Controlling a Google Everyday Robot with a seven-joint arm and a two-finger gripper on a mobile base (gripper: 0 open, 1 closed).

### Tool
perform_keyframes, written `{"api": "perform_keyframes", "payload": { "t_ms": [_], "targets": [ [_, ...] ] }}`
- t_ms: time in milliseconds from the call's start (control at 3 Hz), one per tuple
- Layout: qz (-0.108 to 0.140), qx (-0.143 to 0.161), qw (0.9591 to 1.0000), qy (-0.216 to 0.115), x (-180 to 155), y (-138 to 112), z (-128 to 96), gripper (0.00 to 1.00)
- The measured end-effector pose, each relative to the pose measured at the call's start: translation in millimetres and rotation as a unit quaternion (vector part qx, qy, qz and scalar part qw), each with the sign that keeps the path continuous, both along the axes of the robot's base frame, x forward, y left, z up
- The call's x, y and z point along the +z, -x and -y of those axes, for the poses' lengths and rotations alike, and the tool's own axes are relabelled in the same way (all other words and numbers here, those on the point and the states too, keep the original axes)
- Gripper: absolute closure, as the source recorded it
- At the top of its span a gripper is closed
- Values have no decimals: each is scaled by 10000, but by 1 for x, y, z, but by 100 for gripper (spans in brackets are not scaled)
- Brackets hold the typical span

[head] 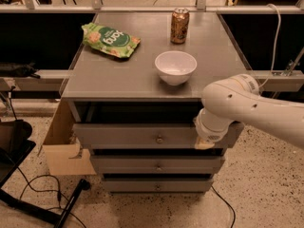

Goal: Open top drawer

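Top drawer (118,135), just under the grey tabletop (118,77) and above two narrower drawers (123,164), likely a rigid, fairly heavy slider, best pulled by its small, slippery round metal knob (159,139); gripper (205,144) against the front's right end, open or closed can't tell.

**A:** Where is the gripper?

**B:** I see the gripper (205,144) low at the right end of the top drawer (123,135), right of its knob (159,139) and under the tabletop (114,80) edge.

**A:** And on top?

**B:** The bowl (175,66) sits front, right of centre. The can (180,26) stands behind it, and the snack bag (110,40) lies back left. Two lower drawers (156,165) are stacked beneath. A cardboard box (61,148) stands on the floor at the left.
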State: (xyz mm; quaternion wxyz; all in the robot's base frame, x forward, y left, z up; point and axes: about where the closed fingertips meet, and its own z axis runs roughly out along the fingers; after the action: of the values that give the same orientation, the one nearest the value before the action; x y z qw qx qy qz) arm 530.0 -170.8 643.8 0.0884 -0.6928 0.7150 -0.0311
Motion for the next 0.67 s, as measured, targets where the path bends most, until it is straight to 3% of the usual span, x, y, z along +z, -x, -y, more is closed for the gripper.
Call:
{"api": "perform_keyframes", "payload": {
  "t_ms": [333,667],
  "targets": [
    [-1,0,10000,1,3,0,0,89],
    [-48,10,10000,43,8,4,2,100]
  ]
}}
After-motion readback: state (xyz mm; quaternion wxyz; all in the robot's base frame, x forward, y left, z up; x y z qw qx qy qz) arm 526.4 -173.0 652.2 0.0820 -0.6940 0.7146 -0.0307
